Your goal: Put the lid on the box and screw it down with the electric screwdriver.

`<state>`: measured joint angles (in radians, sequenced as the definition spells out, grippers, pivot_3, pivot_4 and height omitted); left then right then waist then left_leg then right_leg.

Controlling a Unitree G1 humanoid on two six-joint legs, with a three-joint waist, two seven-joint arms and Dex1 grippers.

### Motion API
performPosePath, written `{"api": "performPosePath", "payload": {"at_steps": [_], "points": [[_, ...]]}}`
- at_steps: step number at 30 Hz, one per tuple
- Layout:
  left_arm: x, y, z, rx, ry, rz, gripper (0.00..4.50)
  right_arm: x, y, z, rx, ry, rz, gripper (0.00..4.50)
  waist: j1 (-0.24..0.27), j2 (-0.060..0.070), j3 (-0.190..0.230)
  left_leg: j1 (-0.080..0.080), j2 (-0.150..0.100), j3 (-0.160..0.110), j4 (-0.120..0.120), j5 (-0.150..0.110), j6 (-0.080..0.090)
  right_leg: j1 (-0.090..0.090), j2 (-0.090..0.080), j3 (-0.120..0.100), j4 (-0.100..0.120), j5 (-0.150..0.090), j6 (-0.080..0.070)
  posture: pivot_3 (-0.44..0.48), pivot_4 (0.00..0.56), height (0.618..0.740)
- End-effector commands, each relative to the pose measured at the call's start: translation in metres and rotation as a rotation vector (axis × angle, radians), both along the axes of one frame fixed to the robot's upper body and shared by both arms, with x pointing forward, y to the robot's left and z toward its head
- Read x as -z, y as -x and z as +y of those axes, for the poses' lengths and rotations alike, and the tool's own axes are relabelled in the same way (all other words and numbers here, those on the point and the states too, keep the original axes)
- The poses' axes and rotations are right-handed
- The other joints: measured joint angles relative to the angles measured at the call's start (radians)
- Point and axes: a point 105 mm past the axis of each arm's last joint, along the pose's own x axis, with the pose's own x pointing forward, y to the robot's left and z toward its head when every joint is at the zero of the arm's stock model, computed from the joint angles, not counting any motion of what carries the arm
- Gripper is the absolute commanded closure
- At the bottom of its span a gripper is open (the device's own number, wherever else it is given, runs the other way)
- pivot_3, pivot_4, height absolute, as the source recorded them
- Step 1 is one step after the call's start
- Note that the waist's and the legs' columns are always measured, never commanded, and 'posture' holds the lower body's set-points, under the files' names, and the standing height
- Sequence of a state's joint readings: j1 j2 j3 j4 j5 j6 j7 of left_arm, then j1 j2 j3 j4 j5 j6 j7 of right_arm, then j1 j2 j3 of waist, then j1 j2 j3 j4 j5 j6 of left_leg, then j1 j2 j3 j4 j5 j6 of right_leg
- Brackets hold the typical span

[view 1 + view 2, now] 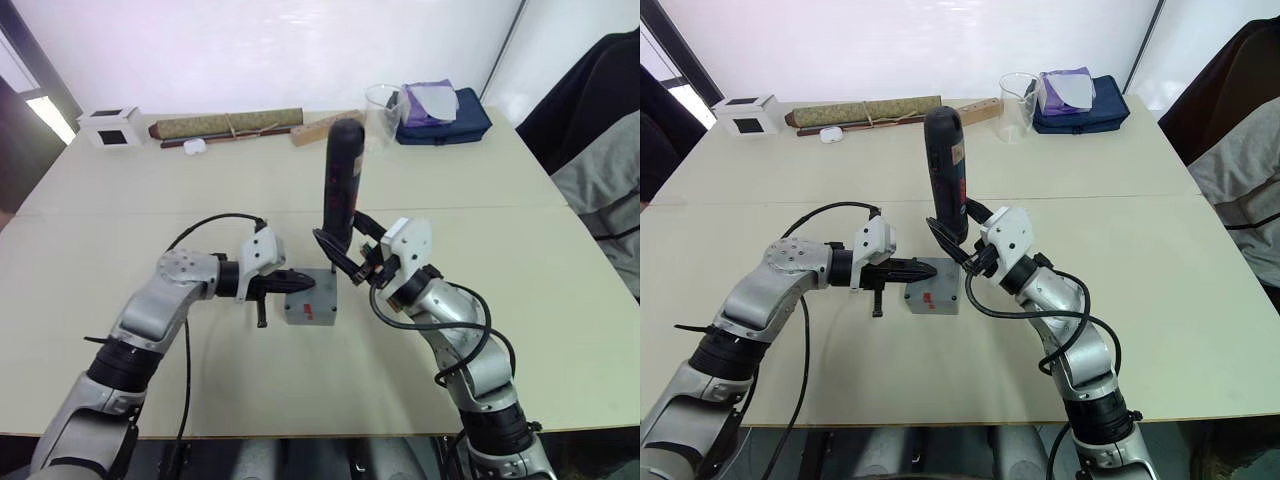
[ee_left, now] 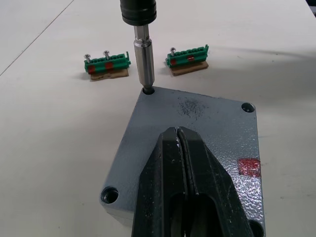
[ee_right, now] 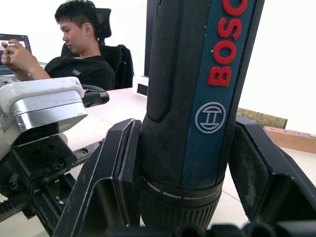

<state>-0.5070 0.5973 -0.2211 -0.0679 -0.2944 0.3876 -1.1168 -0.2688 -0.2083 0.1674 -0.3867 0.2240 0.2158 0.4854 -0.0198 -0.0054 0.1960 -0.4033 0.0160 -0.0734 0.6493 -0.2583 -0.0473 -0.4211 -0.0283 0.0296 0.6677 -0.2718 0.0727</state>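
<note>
From the side, the right gripper (image 1: 962, 250) clamps the electric screwdriver (image 1: 946, 170) upright over the far corner of the box (image 1: 932, 291), which sits mid-table with the lid (image 2: 197, 143) already on top. The left gripper (image 1: 290, 283) reaches in from the side and lies across that lid with its fingers (image 2: 185, 182) pressed together, nothing between them. The left wrist camera gives what the head views can't: the metal bit (image 2: 143, 64) stands straight down in a corner screw hole, the other corner holes (image 2: 248, 107) show as open sockets, a red mark (image 2: 249, 167) sits on the lid's top face, and just beyond the box two green terminal blocks (image 2: 107, 63) lie side by side on the table. The right wrist camera, looking at the tool from the side, shows both black fingers (image 3: 116, 173) pinching the barrel on either side of its blue strip with red lettering, and behind it a person (image 3: 74, 44) seated in a dark chair, looking at a phone. The table (image 1: 520, 250) is pale beige, two tops butted together. Along its far edge stand a white cube with a black face (image 1: 110, 127), a long brown roll (image 1: 228, 124), a clear plastic cup (image 1: 381, 112) and a navy pouch (image 1: 445, 118) with purple cloth on it. The wall behind is white.
</note>
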Motion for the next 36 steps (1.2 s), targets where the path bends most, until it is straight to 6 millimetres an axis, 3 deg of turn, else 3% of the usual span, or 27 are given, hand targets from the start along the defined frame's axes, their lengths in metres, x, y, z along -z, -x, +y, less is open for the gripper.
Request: {"api": "performPosePath", "payload": {"at_steps": [1, 4, 12, 25, 30, 36], "points": [[0.009, 0.001, 0.001, -0.006, -0.022, 0.021, 4.5, 0.023, -0.002, 0.0, 0.015, 0.006, 0.119, 2.36, 0.0, 0.0, 0.0, 0.001, 0.0, 0.0, 0.0, 0.0, 0.0, 0.001, 0.0, 0.0, 0.0, 0.0, 0.0, 0.0, 0.15, 0.736], [0.012, 0.001, 0.003, -0.013, -0.029, 0.025, 4.5, 0.036, -0.005, -0.002, 0.041, 0.033, 0.158, 2.36, -0.001, 0.0, -0.002, 0.016, 0.0, 0.0, -0.003, 0.0, 0.0, 0.016, 0.0, 0.0, -0.003, -0.001, -0.001, 0.0, 0.15, 0.736], [0.019, 0.0, 0.007, -0.028, -0.046, 0.036, 4.5, 0.063, -0.002, 0.005, 0.027, 0.125, 0.281, 2.36, -0.003, -0.003, -0.012, 0.025, 0.001, 0.0, -0.004, -0.001, 0.001, 0.024, 0.001, 0.0, -0.003, -0.002, -0.002, 0.0, 0.15, 0.736], [0.024, 0.001, 0.006, -0.024, -0.049, 0.044, 4.5, 0.072, -0.005, 0.005, 0.037, 0.184, 0.346, 2.36, -0.019, -0.005, -0.031, 0.031, 0.001, -0.001, -0.006, -0.001, 0.002, 0.03, 0.001, 0.0, -0.003, -0.008, -0.006, 0.0, 0.15, 0.736], [0.024, 0.002, 0.006, -0.023, -0.048, 0.044, 4.5, 0.06, -0.007, 0.007, 0.03, 0.188, 0.3, 2.36, -0.021, -0.005, -0.031, 0.031, 0.001, -0.001, -0.006, -0.001, 0.002, 0.03, 0.001, 0.0, -0.003, -0.008, -0.006, 0.0, 0.15, 0.736], [0.022, 0.004, 0.005, -0.014, -0.046, 0.043, 4.5, -0.002, -0.008, 0.012, 0.001, 0.056, 0.154, 2.36, -0.021, -0.005, -0.03, 0.03, 0.001, -0.002, -0.006, -0.001, 0.002, 0.028, 0.001, 0.0, -0.004, -0.008, -0.007, 0.0, 0.15, 0.736]]}}
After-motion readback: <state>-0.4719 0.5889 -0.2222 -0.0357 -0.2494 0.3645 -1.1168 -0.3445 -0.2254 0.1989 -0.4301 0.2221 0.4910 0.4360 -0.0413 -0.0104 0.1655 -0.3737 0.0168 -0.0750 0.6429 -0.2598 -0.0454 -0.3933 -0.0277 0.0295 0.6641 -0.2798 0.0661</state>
